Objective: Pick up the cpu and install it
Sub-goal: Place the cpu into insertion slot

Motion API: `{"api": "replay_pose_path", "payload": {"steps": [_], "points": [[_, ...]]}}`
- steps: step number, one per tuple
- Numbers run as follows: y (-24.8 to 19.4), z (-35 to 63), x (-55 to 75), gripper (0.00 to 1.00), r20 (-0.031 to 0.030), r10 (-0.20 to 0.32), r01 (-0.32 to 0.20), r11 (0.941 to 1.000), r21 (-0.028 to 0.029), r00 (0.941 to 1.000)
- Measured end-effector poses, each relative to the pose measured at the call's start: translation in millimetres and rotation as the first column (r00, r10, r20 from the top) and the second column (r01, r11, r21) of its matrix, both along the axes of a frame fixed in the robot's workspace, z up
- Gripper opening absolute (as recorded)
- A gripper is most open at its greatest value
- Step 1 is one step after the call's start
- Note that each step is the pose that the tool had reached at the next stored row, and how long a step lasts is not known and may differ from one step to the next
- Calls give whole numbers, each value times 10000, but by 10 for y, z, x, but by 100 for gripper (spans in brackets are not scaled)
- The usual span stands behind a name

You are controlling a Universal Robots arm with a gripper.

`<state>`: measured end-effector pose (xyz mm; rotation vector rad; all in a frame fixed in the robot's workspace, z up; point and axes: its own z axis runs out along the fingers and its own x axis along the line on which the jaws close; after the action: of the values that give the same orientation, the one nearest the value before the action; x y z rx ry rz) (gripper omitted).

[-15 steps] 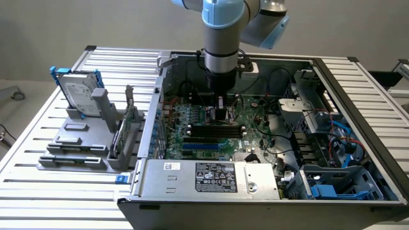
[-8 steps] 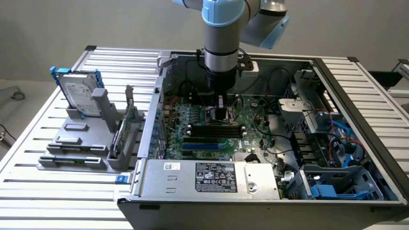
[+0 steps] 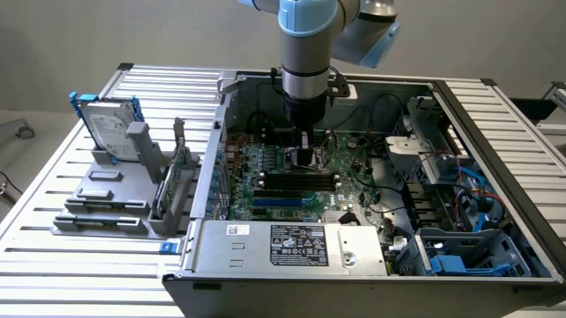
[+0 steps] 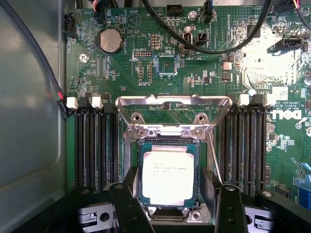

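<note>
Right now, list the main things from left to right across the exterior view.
The hard drive in its blue frame → left case wall → gripper above the green motherboard → blue drive caddy.

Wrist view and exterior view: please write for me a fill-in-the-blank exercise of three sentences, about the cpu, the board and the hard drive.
1. The cpu has a dull ____ metal top.
2. The board around the cpu is ____ in colour.
3. The hard drive stands on the exterior view's ____ of the computer case.

Missing words: silver; green; left.
</note>
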<state>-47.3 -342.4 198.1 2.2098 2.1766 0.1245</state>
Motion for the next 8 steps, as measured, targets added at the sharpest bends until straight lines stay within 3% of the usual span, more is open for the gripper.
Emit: {"api": "replay_pose_path", "payload": {"steps": [8], "points": [[-5, 0, -9, 62, -1, 67, -67, 10000, -28, 10000]]}}
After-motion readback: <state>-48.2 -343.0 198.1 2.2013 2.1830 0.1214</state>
